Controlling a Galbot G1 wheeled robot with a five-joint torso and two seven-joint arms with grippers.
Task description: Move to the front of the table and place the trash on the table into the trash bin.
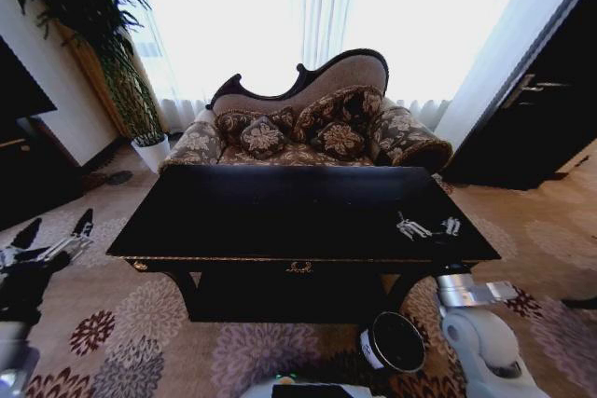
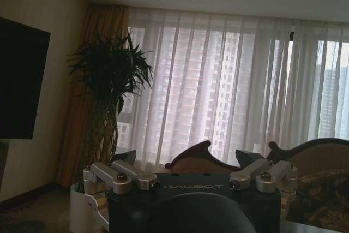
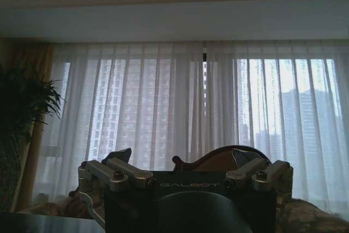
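The robot faces the long front edge of the table (image 1: pixel 280 216), whose long axis runs across the head view from left to right, gold emblem on the front apron centred toward the robot.

The trash bin (image 1: pixel 394 342) stands upright on the carpet just in front of the table's right front leg, mouth facing up, beside the right arm; this placement likely keeps the drop within short reach.

No trash can be made out on the glossy top; the pale marks near its right front corner read as the right gripper's own metal finger links (not as litter).

The left gripper (image 1: pixel 56 235) is held off the table's left end, above the carpet, fingers spread wide and gripping nothing. The right gripper is also spread wide and empty, aimed toward the window beyond the sofa (image 1: pixel 308 128).
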